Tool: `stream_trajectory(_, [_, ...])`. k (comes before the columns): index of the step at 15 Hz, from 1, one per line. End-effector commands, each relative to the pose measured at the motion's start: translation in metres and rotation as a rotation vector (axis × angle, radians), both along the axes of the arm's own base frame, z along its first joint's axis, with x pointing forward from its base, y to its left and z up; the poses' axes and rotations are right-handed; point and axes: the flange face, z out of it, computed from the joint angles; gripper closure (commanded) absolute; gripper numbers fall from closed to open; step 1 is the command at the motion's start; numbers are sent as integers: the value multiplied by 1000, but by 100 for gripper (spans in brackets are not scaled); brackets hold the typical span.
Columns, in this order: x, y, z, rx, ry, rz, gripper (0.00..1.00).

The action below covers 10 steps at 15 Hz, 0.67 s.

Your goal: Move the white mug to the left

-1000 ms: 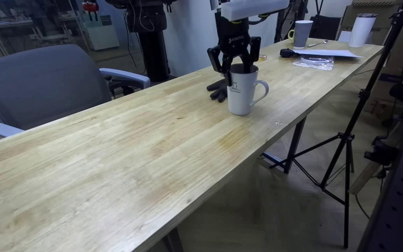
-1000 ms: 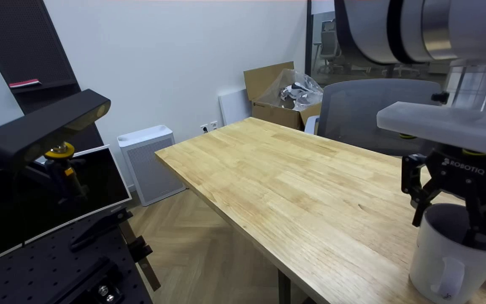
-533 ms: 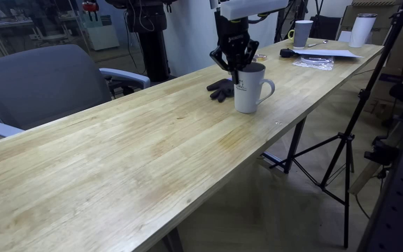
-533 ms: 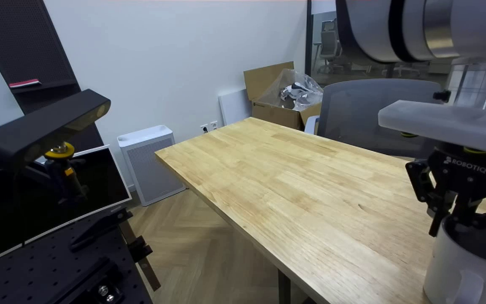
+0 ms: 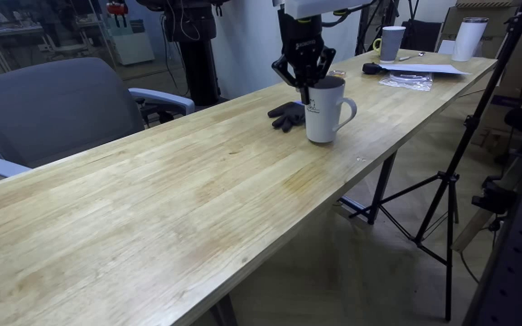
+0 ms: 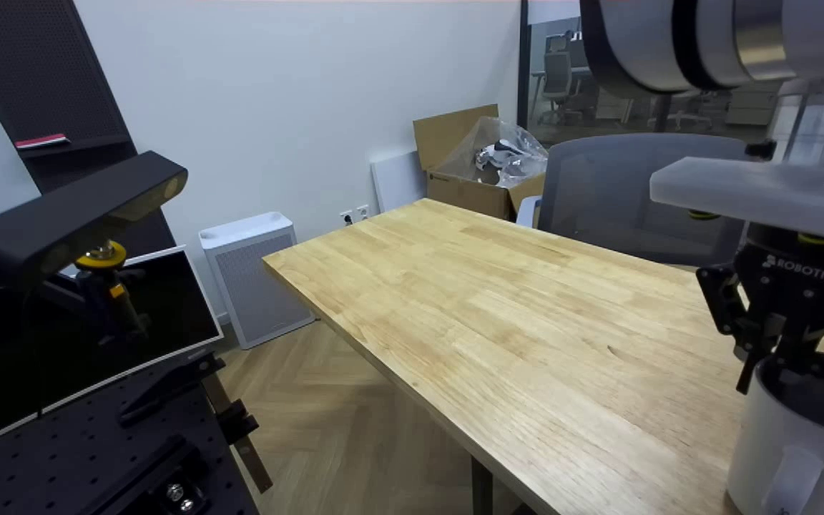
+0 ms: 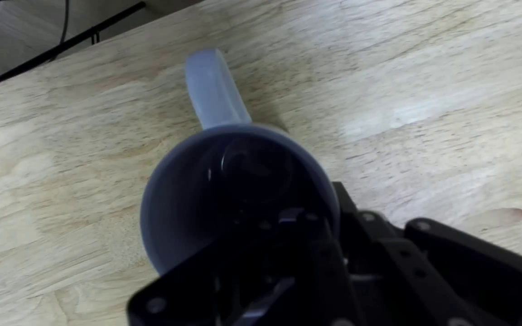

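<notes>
The white mug [image 5: 322, 120] stands upright, its loop handle facing the table's near edge in an exterior view. My gripper [image 5: 310, 90] is shut on its wall at the rim, one finger inside the dark opening and the other against the outside. In an exterior view the mug [image 6: 777, 465] is cut off by the frame's lower right corner, below the gripper [image 6: 766, 372]. From the wrist view I look down into the mug [image 7: 166, 194], with the pinched wall at its lower right. Its base looks slightly off the table, though the gap is hard to make out.
A dark glove [image 5: 287, 117] lies just behind the mug on the wooden table [image 5: 152, 203]. Farther along are a grey cup [image 5: 391, 44], a white tumbler [image 5: 469, 40], paper [image 5: 424, 69] and a plastic bag [image 5: 408, 82]. An office chair [image 5: 57, 108] stands at the far edge.
The jaws have gone from open to shut on the mug's wall, and the mug has shifted right in both exterior views. Since half a second ago, gripper and mug have risen a little together.
</notes>
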Motion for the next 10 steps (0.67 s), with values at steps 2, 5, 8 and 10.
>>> stream_trajectory(2, [13,6,70,-7,-58,-29,98])
stream_trajectory(5, [14,10,111,-2,-116,-19,98])
stream_trajectory(8, [14,12,143,-1,-163,-17,98])
stream_trajectory(10, [15,13,155,8,-179,-13,98])
